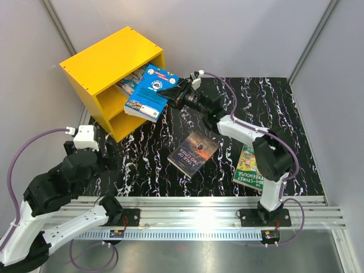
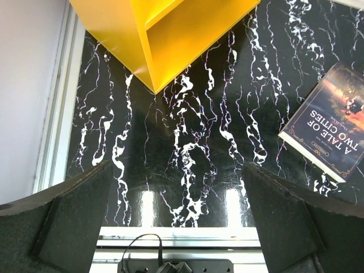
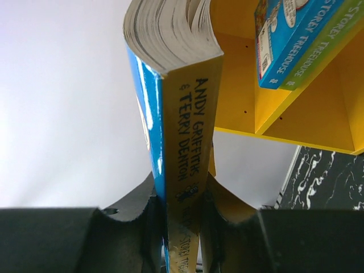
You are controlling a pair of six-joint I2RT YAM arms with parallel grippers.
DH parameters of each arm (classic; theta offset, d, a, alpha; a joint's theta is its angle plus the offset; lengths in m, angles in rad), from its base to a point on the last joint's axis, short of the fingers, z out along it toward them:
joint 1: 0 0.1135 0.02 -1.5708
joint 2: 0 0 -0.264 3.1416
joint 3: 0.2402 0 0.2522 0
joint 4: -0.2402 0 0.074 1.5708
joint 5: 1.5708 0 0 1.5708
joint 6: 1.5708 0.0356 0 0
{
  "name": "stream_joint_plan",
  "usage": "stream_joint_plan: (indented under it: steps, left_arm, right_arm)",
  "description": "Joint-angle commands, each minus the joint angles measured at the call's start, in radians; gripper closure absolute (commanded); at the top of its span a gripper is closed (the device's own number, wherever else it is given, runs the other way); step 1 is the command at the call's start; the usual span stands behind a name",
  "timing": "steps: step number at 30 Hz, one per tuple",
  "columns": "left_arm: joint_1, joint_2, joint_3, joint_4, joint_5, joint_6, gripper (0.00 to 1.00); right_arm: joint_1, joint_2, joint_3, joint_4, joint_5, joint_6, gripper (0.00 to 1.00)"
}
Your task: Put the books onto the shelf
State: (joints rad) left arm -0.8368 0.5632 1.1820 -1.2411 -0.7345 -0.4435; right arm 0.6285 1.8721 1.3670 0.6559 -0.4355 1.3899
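Left end effector point(image 2: 176, 196): wide open, holding nothing, high over the black surface point(image 1: 273, 108) with white streaks, near the shelf's bottom corner.
Green book point(image 1: 245, 168): lies flat on the right side of the surface. It has yellow letters. The right arm covers part of it, so the title cannot all be read.
Dark book point(image 1: 193, 152): lies flat in the middle of the surface, apart from both arms. Its cover has an orange-lit picture and says "A Tale of Two Cities".
Right end effector point(image 3: 182, 199): closed tight on the spine end of a blue book point(image 1: 149, 94).
Blue book: has a bright blue cover and a yellow spine with the names Andy Griffiths and Terry Denton. It is up off the surface, tilted, at the open front of the shelf. I cannot tell if its far edge is inside.
Shelf point(image 1: 108, 57): a bright yellow box at the far left with one middle board.
Book in shelf point(image 1: 128, 85): blue, in the top part, mostly hidden. A green strip beside it is another book.
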Motion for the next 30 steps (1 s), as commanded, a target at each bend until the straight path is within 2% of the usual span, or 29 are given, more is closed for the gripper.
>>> stream_joint_plan:
  steps: [1, 6, 8, 17, 24, 30]
  left_arm:
    - [0.002, -0.022, -0.002, 0.031, -0.028, 0.022, 0.01]
    - [0.002, -0.037, -0.01, 0.038, -0.014, 0.028, 0.01]
    - [0.002, -0.039, -0.01, 0.04, -0.011, 0.028, 0.01]
    - [0.002, -0.057, -0.021, 0.045, -0.005, 0.031, 0.01]
    - [0.002, -0.074, -0.025, 0.049, -0.005, 0.035, 0.01]
    - [0.002, -0.095, -0.033, 0.057, -0.002, 0.04, 0.01]
  right_arm:
    - [0.004, 0.041, 0.038, 0.273, 0.03, 0.139, 1.0]
    - [0.005, 0.133, 0.073, 0.408, 0.067, 0.238, 1.0]
    - [0.005, 0.174, 0.105, 0.41, 0.07, 0.258, 1.0]
    - [-0.003, 0.251, 0.288, 0.301, 0.098, 0.23, 1.0]
    - [-0.013, 0.312, 0.429, 0.104, 0.149, 0.205, 1.0]
    - [-0.012, 0.329, 0.455, 0.06, 0.184, 0.179, 1.0]
